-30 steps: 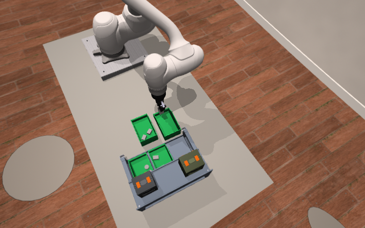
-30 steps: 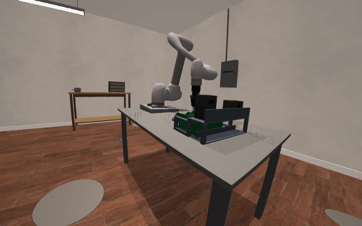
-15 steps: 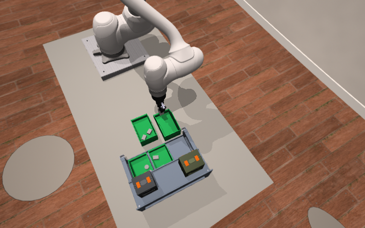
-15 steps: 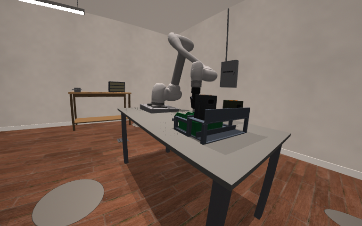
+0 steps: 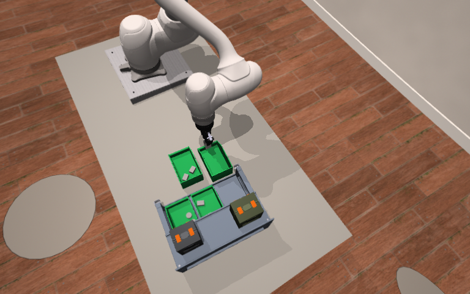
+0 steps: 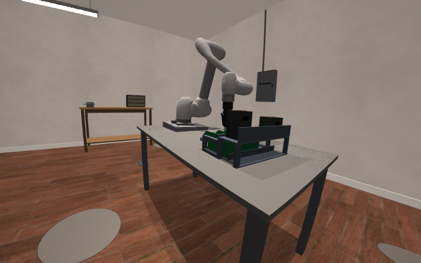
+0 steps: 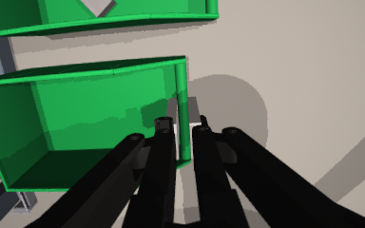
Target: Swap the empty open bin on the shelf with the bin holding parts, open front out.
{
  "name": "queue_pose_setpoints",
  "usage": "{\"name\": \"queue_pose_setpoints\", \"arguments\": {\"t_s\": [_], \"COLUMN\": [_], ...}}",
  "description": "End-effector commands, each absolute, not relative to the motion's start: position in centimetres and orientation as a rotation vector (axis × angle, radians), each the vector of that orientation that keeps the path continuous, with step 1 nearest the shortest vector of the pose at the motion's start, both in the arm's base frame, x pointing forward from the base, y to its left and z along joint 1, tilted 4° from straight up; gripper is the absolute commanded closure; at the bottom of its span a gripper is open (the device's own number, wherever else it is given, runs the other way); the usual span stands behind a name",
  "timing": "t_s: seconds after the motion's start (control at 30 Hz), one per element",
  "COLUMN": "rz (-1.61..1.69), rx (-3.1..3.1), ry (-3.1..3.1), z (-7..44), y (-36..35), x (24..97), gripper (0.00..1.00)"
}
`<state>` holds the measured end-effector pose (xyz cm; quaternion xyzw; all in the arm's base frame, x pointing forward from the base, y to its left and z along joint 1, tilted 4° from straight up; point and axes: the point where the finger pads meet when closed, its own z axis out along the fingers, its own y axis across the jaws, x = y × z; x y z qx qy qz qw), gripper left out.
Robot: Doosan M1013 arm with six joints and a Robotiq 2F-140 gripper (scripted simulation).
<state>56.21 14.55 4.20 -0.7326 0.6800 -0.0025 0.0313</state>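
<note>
My gripper (image 5: pixel 208 142) (image 7: pixel 182 110) points down and is shut on the empty green bin's end wall away from the shelf. That bin sits upright just in front of the grey shelf (image 5: pixel 225 228) (image 6: pixel 263 131), at the shelf's open gap (image 5: pixel 228 188). I cannot tell whether it rests on the table or hangs just above it. The green bin with two grey parts (image 5: pixel 185 168) (image 7: pixel 119 14) stands on the table right beside it, to its left in the top view.
Two more green bins with parts (image 5: pixel 180 213) (image 5: pixel 207 201) sit in the shelf left of the gap. A dark grey box (image 5: pixel 186 237) and an olive box (image 5: pixel 246 209) stand on the shelf's top board. The arm's base plate (image 5: pixel 149 74) is at the table's far end.
</note>
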Motion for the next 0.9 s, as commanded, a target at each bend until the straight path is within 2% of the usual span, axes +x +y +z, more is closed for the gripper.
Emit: {"name": "queue_pose_setpoints", "arguments": {"t_s": [0.0, 0.1, 0.13, 0.87], "rz": [-0.008, -0.008, -0.008, -0.008], "rx": [-2.257, -2.257, -2.257, -2.257], "ry": [2.095, 2.095, 2.095, 2.095], "z": [4.21, 4.21, 4.21, 4.21], "y": [14.55, 14.55, 14.55, 14.55], "x": [56.21, 56.21, 56.21, 56.21], "gripper": [0.9, 0.9, 0.38, 0.38]}}
